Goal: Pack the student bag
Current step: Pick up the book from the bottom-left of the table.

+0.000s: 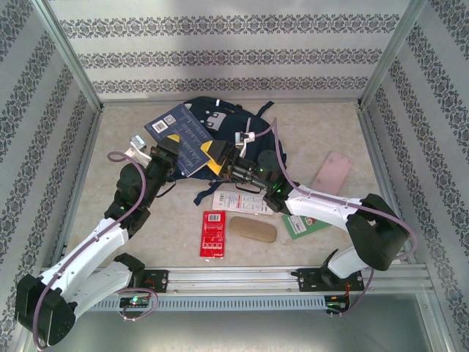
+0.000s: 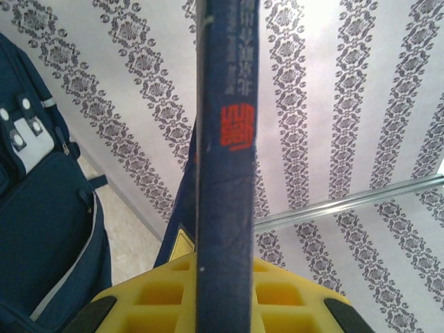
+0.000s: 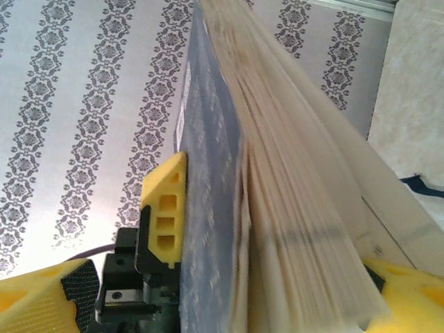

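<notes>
Left gripper (image 1: 170,147) clamping narrow on blue book (image 1: 178,130) at its spine, right gripper (image 1: 211,155) standing wide, jaws straddling the page edge, book tilting over student bag (image 1: 236,117), bag lying at far middle of table (image 1: 316,125)

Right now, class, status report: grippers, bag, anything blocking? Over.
Left gripper: jaws shut on blue book. Right gripper: jaws open around its pages. Student bag under book. Red packet lies apart.
</notes>
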Motion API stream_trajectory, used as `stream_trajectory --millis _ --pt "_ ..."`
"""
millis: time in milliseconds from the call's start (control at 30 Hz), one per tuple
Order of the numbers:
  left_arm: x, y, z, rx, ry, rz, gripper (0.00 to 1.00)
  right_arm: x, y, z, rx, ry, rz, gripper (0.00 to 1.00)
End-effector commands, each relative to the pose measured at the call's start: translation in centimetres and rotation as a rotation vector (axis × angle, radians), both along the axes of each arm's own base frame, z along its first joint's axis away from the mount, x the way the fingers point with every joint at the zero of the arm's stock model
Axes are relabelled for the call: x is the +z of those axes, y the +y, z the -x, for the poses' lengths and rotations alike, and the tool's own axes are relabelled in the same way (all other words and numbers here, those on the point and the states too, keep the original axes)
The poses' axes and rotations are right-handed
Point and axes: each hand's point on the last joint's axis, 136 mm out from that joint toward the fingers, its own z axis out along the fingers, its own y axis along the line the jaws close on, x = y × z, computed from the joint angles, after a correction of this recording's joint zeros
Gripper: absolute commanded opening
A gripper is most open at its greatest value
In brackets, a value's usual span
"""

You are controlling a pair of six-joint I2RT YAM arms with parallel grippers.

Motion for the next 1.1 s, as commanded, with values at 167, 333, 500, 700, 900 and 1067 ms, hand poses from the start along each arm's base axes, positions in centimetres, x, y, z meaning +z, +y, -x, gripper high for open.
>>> stream_trajectory --millis 167,333,500,700,900,1067 --pt "6.7 0.7 1.1 0.036 -0.162 0.002 0.00 -4.4 -5.8 -1.1 -0.210 0.027 0.154 0.94" --pt "6.5 0.3 0.8 0.021 -0.156 0.020 0.00 -0.8 -2.9 0.0 -0.066 -0.055 0.032 0.96" --pt "6.3 0.5 0.6 0.034 -0.152 0.019 0.00 2.6 -1.4 1.3 -0.024 -0.139 -0.059 0.96" --pt "6.0 0.9 -0.1 0.073 -0.132 0.033 0.00 2.5 -2.6 1.2 -0.097 -0.122 -0.125 0.92" --pt "5.7 0.5 -0.7 0.062 -0.123 0.055 0.00 4.4 -1.7 1.5 -0.070 -0.153 -0.194 0.94" --pt "5.6 0.3 -0.6 0.056 -0.124 0.061 0.00 5.4 -0.2 0.7 -0.049 -0.137 -0.233 0.95"
